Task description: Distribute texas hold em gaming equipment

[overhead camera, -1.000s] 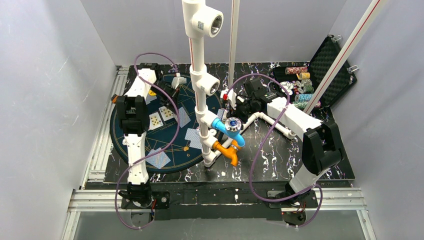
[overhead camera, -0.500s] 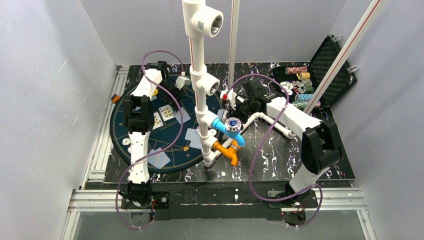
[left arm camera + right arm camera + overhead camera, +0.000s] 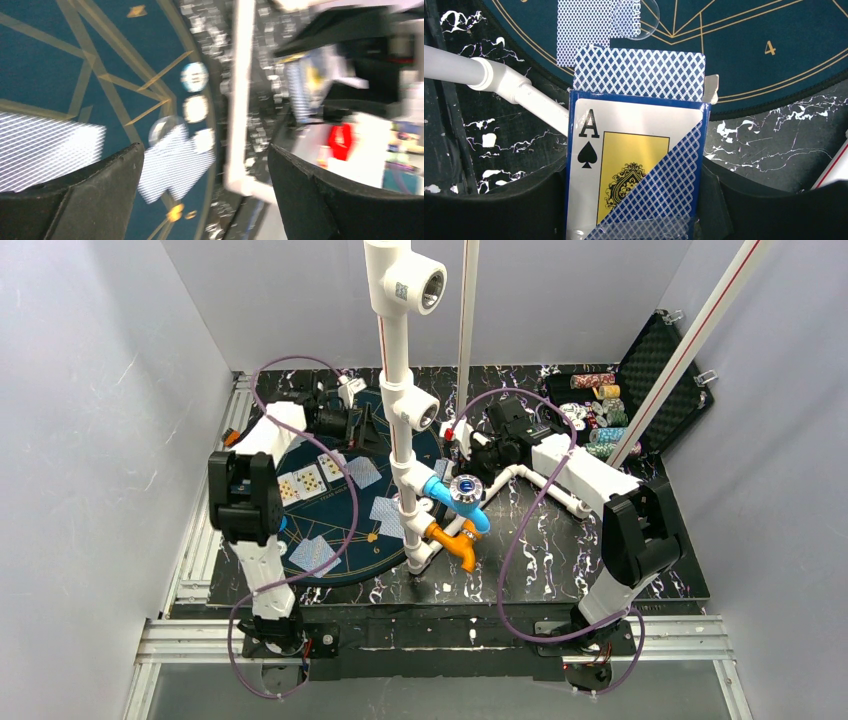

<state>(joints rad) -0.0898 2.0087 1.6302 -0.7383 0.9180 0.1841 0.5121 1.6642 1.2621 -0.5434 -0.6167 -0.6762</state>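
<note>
Evidently, the left gripper is shown with its jaws wide apart and nothing between them, over the far edge of the mat. The right gripper is clamped on the deck box, just beside the mat's right rim, with one card drawn partly out. Dealt cards are spread on the mat; chips are kept in the case, well right of the mat. Two risks are judged: dealt cards may be swept aside if the left fingers are lowered carelessly, and the protruding card may be dropped off the mat if the box is tilted.
</note>
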